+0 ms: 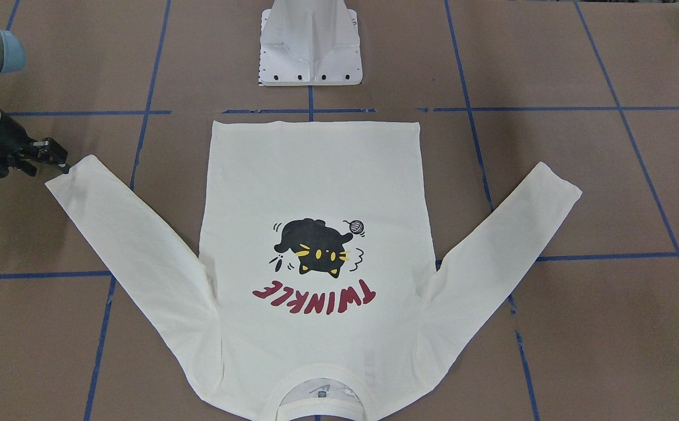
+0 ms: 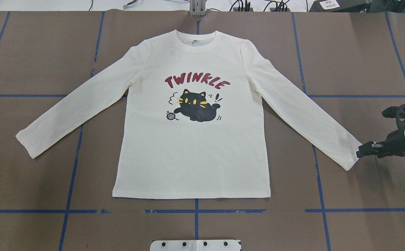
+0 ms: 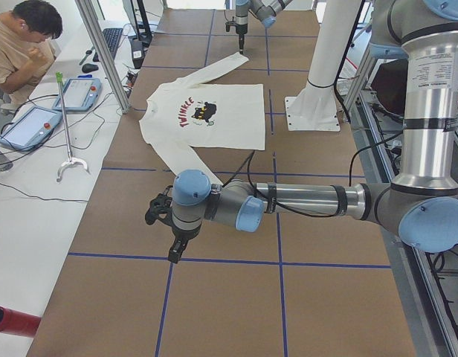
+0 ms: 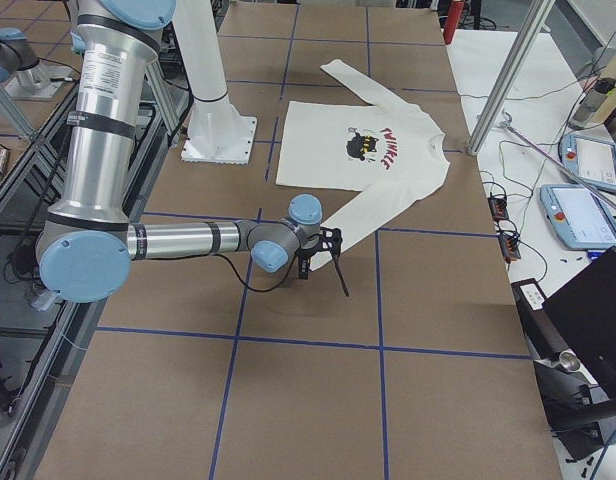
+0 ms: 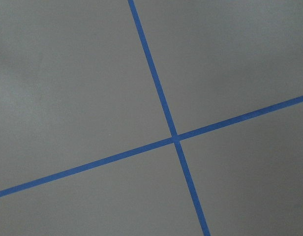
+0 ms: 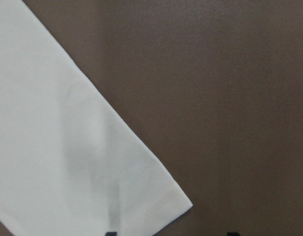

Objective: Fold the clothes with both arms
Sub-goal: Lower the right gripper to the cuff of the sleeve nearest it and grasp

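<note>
- Front-facing view: the cream T-shirt lies flat on the brown table with its cat print up. Its hem is toward the white pedestal base and both sleeves are spread out at a slant. The right gripper sits low at the cuff of the sleeve on the robot's right, touching it or just beside it.
- Overhead view: the same gripper meets that cuff's end from the side. No left arm shows here, and the other sleeve lies alone.
- Left-end view: the left gripper points down over bare table, well apart from the shirt. I cannot tell whether its jaws are apart or together. A person sits at the side bench.
- Right-end view: the near arm reaches low to the sleeve end.
- Left wrist view: only table and crossing blue tape.
- Right wrist view: 2 dark fingertips show at the bottom edge, apart, and the cuff corner seems to lie between them, so the jaws look parted with nothing clamped.
- Risks: biting only the corner gives a thin hold that could slip on lifting. A low approach could push the cloth and ruck the sleeve. With 1 arm far off, an uneven pull could drag the shirt askew.
</note>
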Tool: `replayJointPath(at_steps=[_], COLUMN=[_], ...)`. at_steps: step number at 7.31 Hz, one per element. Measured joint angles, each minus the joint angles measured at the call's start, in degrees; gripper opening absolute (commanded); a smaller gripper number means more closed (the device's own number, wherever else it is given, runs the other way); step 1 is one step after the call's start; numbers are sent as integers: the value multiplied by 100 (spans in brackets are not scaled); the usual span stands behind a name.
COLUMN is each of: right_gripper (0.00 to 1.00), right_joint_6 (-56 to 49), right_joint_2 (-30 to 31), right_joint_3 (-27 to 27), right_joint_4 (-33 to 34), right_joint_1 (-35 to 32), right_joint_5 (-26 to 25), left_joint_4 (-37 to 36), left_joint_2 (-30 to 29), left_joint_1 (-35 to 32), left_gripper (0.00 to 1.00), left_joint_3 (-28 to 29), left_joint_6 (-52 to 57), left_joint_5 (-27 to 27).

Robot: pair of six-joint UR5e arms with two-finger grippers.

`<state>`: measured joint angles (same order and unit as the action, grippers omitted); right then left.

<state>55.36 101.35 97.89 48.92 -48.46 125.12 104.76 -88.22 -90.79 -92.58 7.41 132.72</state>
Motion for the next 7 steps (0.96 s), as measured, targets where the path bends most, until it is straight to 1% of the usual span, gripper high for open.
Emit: replayJointPath(at_steps=[4,5,6,7], right_gripper=[71,64,51,30], right_joint_6=[397,480,567,630], right_joint_2=[-117,-138,-143,-141], right_joint_3=[-69,-71,-74,-75], right_joint_4=[-14,-14,-15,-16], right_joint_1=[11,7,5,4], right_joint_5=[-166,-273,-344,-374], left_joint_4=[8,9,11,15], left_joint_2=[6,6,6,6], left_joint_1=[4,5,6,7], left_gripper=[100,100,100,100], left_joint_3=[3,1,-2,-5], left_joint_6=[13,16,20,24], left_joint_5=[-9,-9,-9,-9])
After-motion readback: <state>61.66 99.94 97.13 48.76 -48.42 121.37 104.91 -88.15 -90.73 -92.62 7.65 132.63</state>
